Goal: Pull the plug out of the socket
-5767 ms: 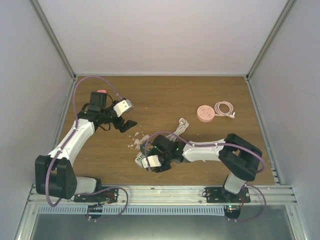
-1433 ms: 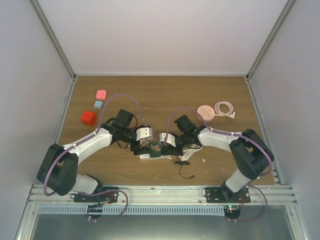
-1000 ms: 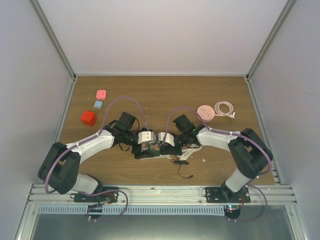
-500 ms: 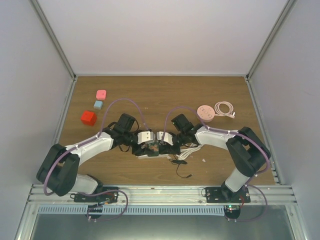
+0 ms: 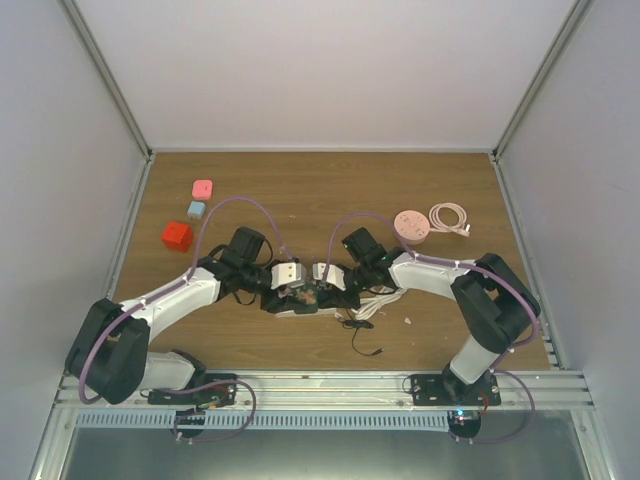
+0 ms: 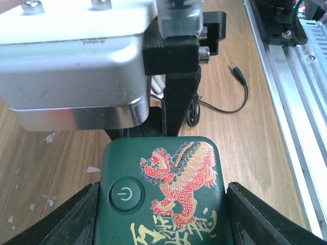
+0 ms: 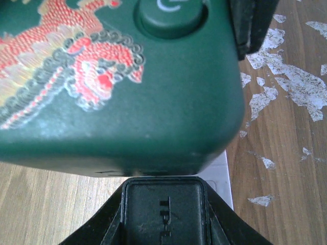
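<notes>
While the left gripper (image 5: pixel 287 291) grasps the green socket (image 6: pixel 163 201) mid-table, the right gripper (image 5: pixel 328 286) stands clenched on the black plug (image 7: pixel 163 212).

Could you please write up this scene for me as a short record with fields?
socket: green block with a dragon print, mid-table
left gripper: closed on the socket's two sides
plug: black, against the socket's edge, seemingly not yet out
right gripper: closed on the plug
black cable: thin, lying loose on the table
far left: red cube, blue cube, pink cube
far right: pink disc, coiled cord
</notes>
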### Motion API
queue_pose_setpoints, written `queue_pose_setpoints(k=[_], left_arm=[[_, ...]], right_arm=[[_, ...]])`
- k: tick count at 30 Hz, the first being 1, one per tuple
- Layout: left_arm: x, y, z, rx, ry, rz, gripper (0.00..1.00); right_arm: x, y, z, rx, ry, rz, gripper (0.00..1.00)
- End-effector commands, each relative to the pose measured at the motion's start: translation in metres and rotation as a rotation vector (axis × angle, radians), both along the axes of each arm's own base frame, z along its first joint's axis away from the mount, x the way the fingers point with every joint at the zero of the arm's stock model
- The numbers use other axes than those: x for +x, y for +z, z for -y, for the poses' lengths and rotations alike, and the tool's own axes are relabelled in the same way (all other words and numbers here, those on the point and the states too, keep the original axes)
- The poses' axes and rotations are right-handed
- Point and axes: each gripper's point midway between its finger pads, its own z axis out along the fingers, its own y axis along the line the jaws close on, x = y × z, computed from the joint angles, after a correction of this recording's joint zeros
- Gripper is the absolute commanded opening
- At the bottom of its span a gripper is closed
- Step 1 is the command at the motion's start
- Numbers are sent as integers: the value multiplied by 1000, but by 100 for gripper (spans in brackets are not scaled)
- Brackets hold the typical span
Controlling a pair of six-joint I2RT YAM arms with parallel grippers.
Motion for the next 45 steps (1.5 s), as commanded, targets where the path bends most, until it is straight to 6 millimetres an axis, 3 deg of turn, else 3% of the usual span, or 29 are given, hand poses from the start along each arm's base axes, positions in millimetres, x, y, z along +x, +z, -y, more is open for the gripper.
queue_pose_setpoints(k=[1, 4, 10, 16, 23, 32, 45], left_arm=[[6, 25, -1, -53, -26, 48, 38], [10, 31, -11, -46, -4, 63, 38], [21, 42, -38, 42, 44, 137, 37], [48, 41, -99, 240, 126, 222, 36], [59, 33, -182, 594, 121, 326, 36], [65, 1, -274, 1050, 55, 408, 35], [79, -36, -327, 1342, 8, 326, 35]], right_arm=[[-2, -12, 1, -38, -6, -7, 17], [-2, -13, 1, -42, -6, -11, 19], [-2, -12, 1, -41, -6, -8, 32], [-1, -15, 1, -50, -7, -17, 52], [-4, -11, 2, -42, -4, -15, 67], [-4, -6, -1, -27, 0, -17, 71], [-3, 1, 1, -22, 0, 13, 72]])
